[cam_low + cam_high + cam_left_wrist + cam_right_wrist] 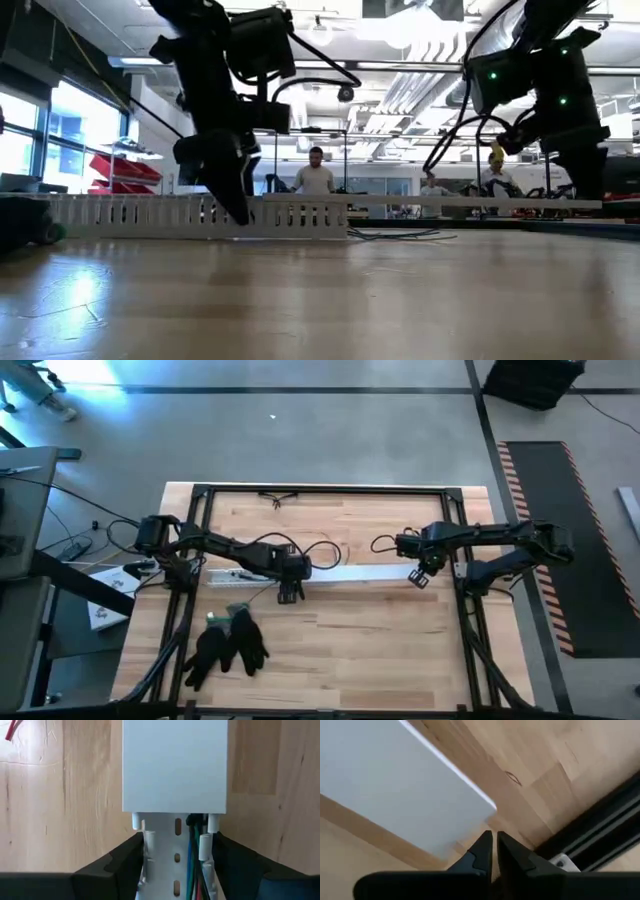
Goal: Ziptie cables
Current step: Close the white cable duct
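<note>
Tools at slotted channel [330, 573] on bench [380, 640].
Left tool [175, 865] spread, straddling channel and cables [194, 870]; right tool [494, 851] clenched, empty, at channel's end.

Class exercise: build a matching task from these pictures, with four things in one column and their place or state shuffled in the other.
1 left gripper
2 right gripper
3 black gloves
4 cables

a inside the white channel
b shut, by the cover's end
c open, astride the channel
d on the table, apart from the channel

Pairs: 1-c, 2-b, 3-d, 4-a
</note>
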Robot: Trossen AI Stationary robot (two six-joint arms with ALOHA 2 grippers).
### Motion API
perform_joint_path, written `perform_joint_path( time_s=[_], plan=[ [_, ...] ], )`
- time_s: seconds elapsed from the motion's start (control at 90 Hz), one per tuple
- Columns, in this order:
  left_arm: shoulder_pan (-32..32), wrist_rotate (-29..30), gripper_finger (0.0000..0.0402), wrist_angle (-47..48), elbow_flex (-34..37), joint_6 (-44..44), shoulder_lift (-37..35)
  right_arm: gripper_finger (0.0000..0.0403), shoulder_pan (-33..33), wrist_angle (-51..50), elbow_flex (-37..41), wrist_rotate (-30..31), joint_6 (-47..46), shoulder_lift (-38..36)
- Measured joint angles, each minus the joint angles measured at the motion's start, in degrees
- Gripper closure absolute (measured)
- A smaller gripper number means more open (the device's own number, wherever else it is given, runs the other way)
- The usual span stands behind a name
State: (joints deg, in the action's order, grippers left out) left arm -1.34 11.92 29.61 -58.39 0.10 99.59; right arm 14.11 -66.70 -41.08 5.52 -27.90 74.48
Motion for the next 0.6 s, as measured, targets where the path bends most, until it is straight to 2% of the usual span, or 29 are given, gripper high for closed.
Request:
perform_joint_path(
  time_s=[0.233, 0.389, 0.6],
  plan=[
    [-0.66, 0.77, 0.0205, 0.72, 0.17, -0.95, 0.00, 0.0392, -0.24, 8.04, 0.08, -3.49, 3.82, 0.04],
    [-0.64, 1.95, 0.0203, 0.40, 0.17, -1.45, 0.00, 0.0392, -0.61, 6.42, -0.79, -0.97, 3.47, 0.04],
    [0.09, 0.83, 0.0165, 0.41, 0.03, -1.77, 0.00, 0.0392, -0.68, 5.19, -0.96, -1.23, 2.87, 0.04]
  ],
)
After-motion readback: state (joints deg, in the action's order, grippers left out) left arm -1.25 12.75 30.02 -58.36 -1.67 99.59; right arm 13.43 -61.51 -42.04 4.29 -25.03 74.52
